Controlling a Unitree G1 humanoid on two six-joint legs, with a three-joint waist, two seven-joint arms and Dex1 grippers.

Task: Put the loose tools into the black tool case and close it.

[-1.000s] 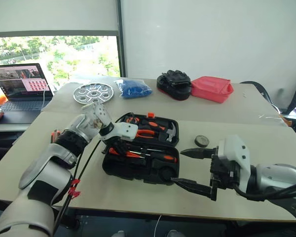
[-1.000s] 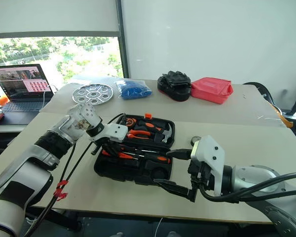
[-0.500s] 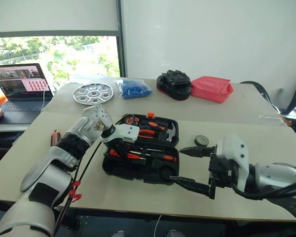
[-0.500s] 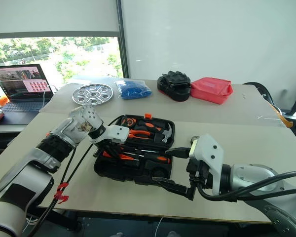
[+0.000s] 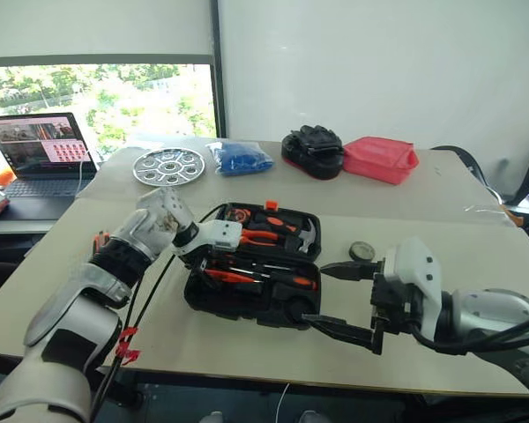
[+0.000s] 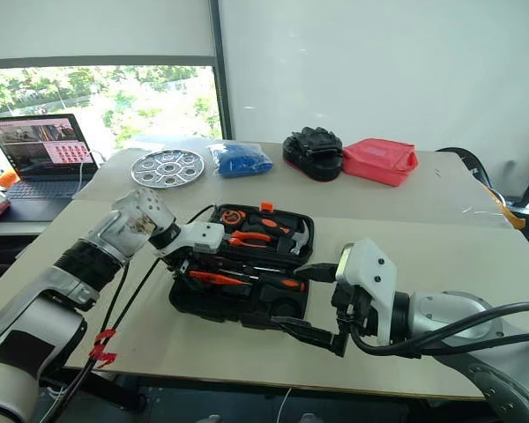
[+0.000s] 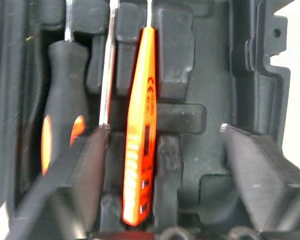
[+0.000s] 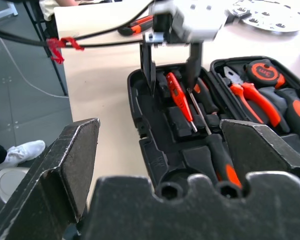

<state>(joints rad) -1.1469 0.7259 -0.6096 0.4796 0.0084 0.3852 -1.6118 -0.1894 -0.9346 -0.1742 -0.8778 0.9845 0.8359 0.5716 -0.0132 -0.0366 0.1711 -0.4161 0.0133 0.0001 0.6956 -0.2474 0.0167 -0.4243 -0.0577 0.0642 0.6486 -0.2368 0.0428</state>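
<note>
A: Head view: the black tool case (image 5: 251,269) lay open mid-table; a small grey round object sat loose beside it; the right gripper (image 5: 339,298) gaped empty.

B: Left wrist: the left gripper (image 7: 160,165) stood spread astride the orange tester screwdriver (image 7: 140,135), seated in its slot. Risk: withdrawing fingers could snag and unseat it.

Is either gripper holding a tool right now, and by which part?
Nothing is held. The left gripper stands open over the orange tester screwdriver lying in the black tool case; the right gripper is open, empty.
</note>
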